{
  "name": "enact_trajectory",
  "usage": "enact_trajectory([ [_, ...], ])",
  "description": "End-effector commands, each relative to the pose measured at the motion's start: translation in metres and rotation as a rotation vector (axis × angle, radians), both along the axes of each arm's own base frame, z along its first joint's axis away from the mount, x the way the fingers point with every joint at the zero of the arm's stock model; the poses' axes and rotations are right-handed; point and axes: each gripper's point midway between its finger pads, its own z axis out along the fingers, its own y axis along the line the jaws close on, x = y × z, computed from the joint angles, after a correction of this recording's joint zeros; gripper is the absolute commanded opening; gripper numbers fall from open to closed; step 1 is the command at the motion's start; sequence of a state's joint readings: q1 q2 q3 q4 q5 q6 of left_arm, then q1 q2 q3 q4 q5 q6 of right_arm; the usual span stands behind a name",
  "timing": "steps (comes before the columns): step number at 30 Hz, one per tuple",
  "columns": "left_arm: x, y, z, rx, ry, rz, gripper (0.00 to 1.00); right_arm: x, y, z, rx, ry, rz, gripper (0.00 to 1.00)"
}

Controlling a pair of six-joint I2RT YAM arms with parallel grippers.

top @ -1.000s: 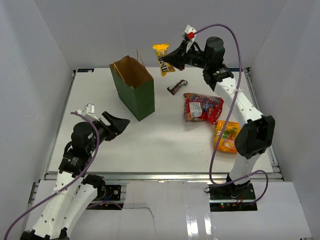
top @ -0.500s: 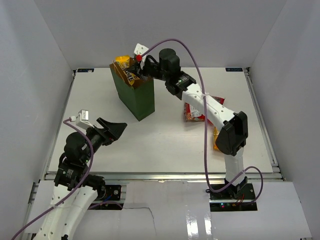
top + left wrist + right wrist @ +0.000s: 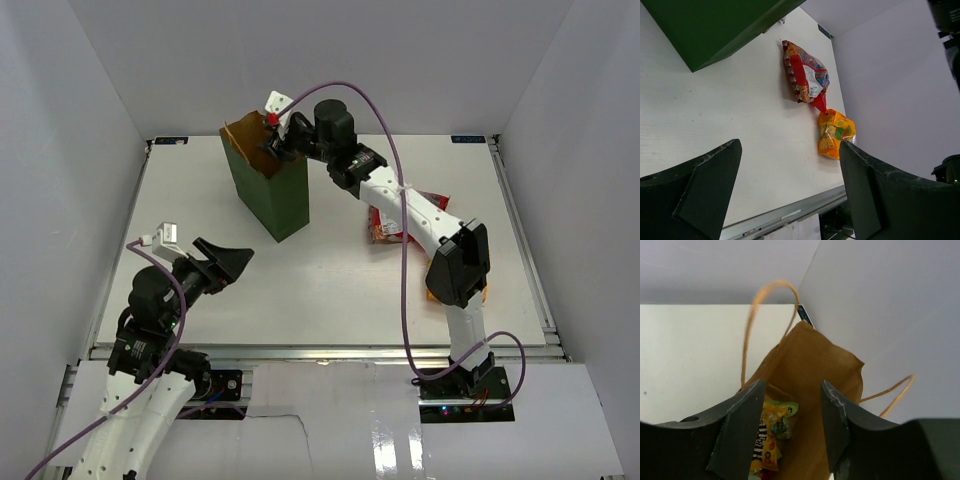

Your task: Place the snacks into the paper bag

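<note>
The dark green paper bag (image 3: 270,190) stands upright at the back left, its brown inside (image 3: 812,365) showing in the right wrist view. My right gripper (image 3: 272,146) hangs over its mouth, open (image 3: 792,420). A yellow packet (image 3: 767,437) lies loose inside the bag below the jaws, next to the left finger. A large red bag (image 3: 805,80) and a large orange bag (image 3: 836,132) lie flat on the table to the right, partly hidden under the right arm in the top view. My left gripper (image 3: 226,262) hovers open and empty (image 3: 789,150) near the front left.
The bag's string handles (image 3: 752,325) arch up on both sides of the right gripper. The table's white walls close in the back and the sides. A metal rail (image 3: 320,350) runs along the front edge.
My right arm swung left from above the table's back to the bag's mouth with the yellow packet. Its jaws opened and the packet now lies inside. The left arm drew back slightly.
</note>
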State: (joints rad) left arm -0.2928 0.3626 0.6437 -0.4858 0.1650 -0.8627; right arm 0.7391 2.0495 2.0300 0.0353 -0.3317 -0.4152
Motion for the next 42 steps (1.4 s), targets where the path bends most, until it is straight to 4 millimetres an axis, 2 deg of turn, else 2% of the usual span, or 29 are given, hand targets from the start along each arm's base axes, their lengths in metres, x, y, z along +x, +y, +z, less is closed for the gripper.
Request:
enact_trajectory([
  [1, 0.004, -0.001, -0.008, 0.013, 0.026, -0.002, 0.9, -0.029, -0.038, 0.106, 0.159, -0.13, 0.032, 0.55],
  [3, 0.005, -0.002, -0.01, 0.014, 0.03, -0.006, 0.9, -0.028, -0.053, 0.113, 0.194, -0.072, 0.021, 0.56],
  [4, 0.005, -0.003, -0.01, 0.012, 0.029, -0.008, 0.9, -0.021, -0.071, 0.114, 0.204, -0.045, -0.003, 0.56],
  [7, 0.005, -0.004, -0.016, 0.011, 0.041, -0.012, 0.9, 0.002, -0.11, 0.099, 0.235, 0.081, -0.084, 0.57],
  [8, 0.005, -0.004, -0.016, 0.01, 0.041, -0.013, 0.9, 0.011, -0.119, 0.074, 0.219, 0.146, -0.118, 0.57],
  [9, 0.006, -0.004, -0.02, 0.012, 0.049, -0.013, 0.9, 0.026, -0.141, 0.063, 0.238, 0.201, -0.188, 0.59],
  [10, 0.006, -0.004, -0.02, 0.012, 0.05, -0.014, 0.9, 0.034, -0.15, 0.048, 0.241, 0.25, -0.227, 0.61],
  [11, 0.006, -0.005, -0.022, 0.014, 0.058, -0.017, 0.9, 0.043, -0.159, 0.018, 0.231, 0.324, -0.273, 0.64],
  [12, 0.007, -0.006, -0.024, 0.015, 0.062, -0.019, 0.9, 0.057, -0.176, 0.002, 0.268, 0.404, -0.359, 0.66],
  [13, 0.008, -0.006, -0.023, 0.014, 0.063, -0.02, 0.9, 0.065, -0.184, -0.013, 0.28, 0.447, -0.413, 0.68],
  [14, 0.009, -0.007, -0.026, 0.019, 0.075, -0.022, 0.9, 0.072, -0.192, -0.035, 0.286, 0.499, -0.479, 0.71],
  [15, 0.01, -0.008, -0.027, 0.02, 0.08, -0.025, 0.9, 0.089, -0.206, -0.055, 0.305, 0.532, -0.598, 0.73],
  [16, 0.011, -0.009, -0.027, 0.021, 0.082, -0.03, 0.9, 0.094, -0.21, -0.071, 0.331, 0.604, -0.647, 0.74],
  [17, 0.014, -0.01, -0.031, 0.028, 0.097, -0.032, 0.9, 0.102, -0.215, -0.076, 0.349, 0.631, -0.688, 0.75],
  [18, 0.015, -0.011, -0.031, 0.03, 0.101, -0.037, 0.9, 0.108, -0.216, -0.086, 0.359, 0.675, -0.706, 0.75],
  [19, 0.015, -0.012, -0.031, 0.032, 0.105, -0.042, 0.9, 0.115, -0.212, -0.112, 0.373, 0.768, -0.731, 0.75],
  [20, 0.018, -0.012, -0.032, 0.038, 0.115, -0.039, 0.9, 0.116, -0.213, -0.128, 0.36, 0.837, -0.755, 0.75],
  [21, 0.019, -0.012, -0.032, 0.039, 0.118, -0.039, 0.9, 0.126, -0.21, -0.141, 0.364, 0.882, -0.764, 0.75],
  [23, 0.02, -0.012, -0.033, 0.039, 0.127, -0.036, 0.9, 0.131, -0.207, -0.158, 0.397, 0.969, -0.791, 0.74],
  [24, 0.021, -0.012, -0.033, 0.036, 0.13, -0.032, 0.9, 0.135, -0.207, -0.174, 0.391, 0.998, -0.809, 0.73],
  [32, 0.025, -0.011, -0.04, 0.014, 0.168, -0.003, 0.9, 0.148, -0.207, -0.22, 0.396, 1.079, -0.89, 0.7],
  [33, 0.026, -0.01, -0.039, 0.013, 0.168, 0.002, 0.9, 0.151, -0.208, -0.233, 0.391, 1.091, -0.905, 0.7],
  [35, 0.028, -0.011, -0.041, 0.017, 0.181, 0.0, 0.9, 0.157, -0.206, -0.238, 0.398, 1.091, -0.91, 0.7],
  [36, 0.029, -0.012, -0.04, 0.017, 0.183, -0.001, 0.9, 0.159, -0.207, -0.249, 0.391, 1.099, -0.924, 0.7],
  [38, 0.032, -0.013, -0.04, 0.022, 0.191, -0.005, 0.9, 0.166, -0.206, -0.248, 0.403, 1.075, -0.924, 0.7],
  [42, 0.035, -0.014, -0.04, 0.024, 0.201, -0.006, 0.9, 0.176, -0.21, -0.262, 0.399, 1.055, -0.966, 0.7],
])
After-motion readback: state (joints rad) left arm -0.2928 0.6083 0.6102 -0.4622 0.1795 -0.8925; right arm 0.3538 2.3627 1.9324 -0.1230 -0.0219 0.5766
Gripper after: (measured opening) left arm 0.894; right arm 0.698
